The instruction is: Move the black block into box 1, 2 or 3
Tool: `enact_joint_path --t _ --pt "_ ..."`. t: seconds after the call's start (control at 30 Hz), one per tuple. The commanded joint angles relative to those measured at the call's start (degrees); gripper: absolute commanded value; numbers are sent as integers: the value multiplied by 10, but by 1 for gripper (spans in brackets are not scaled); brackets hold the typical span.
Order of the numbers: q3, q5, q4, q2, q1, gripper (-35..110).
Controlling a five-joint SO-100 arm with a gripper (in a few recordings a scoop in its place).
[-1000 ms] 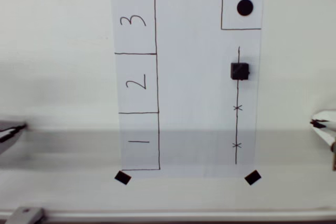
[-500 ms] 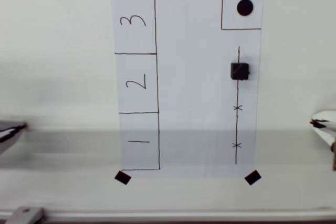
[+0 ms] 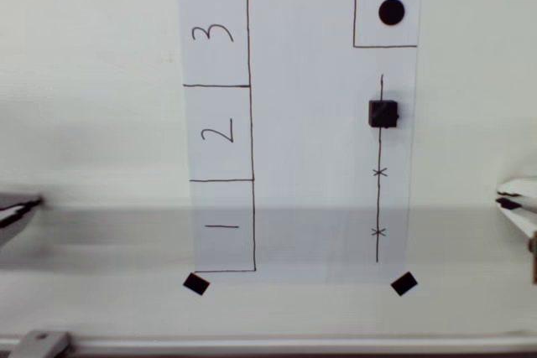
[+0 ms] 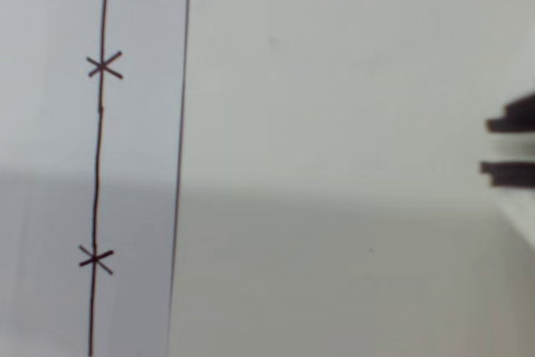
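Down at the bottom of the overhead view we've got the white bench (image 3: 92, 106) with a grey shadow band running across it, plus two black tape squares (image 3: 195, 284) pinning the lower corners of the paper sheet (image 3: 310, 140).

At the right edge of that view, level with the shadow band, the claw (image 3: 513, 199) pokes in, pale with dark tips. We can see two tips with a thin gap between them, but it's too blurry and cropped to call, so we honestly cannot tell if it's spread or pressed together. The wrist view shows the same thing: two dark tips (image 4: 510, 148) at the right edge, a narrow pale slit between them, over bare bench and well apart from the paper.

Moving up the sheet, box 1 (image 3: 223, 225) sits at the lower left with nothing in it, then box 2 (image 3: 218, 132) above it, and box 3 (image 3: 214, 34) on top. On the right side runs a drawn line (image 3: 379, 169) with two X marks, also visible in the wrist view.

The black block (image 3: 383, 113) sits right on that line, above both X marks, well apart from the boxes and the claw. Farthest up is a smaller outline with a black dot (image 3: 391, 12), just above the block.
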Motion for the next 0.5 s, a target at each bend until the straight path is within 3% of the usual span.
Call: enact_joint_path --t 0.0,0.47 --pt "1 -15 8 -4 -9 3" --pt "-187 22 1 -202 -15 8"
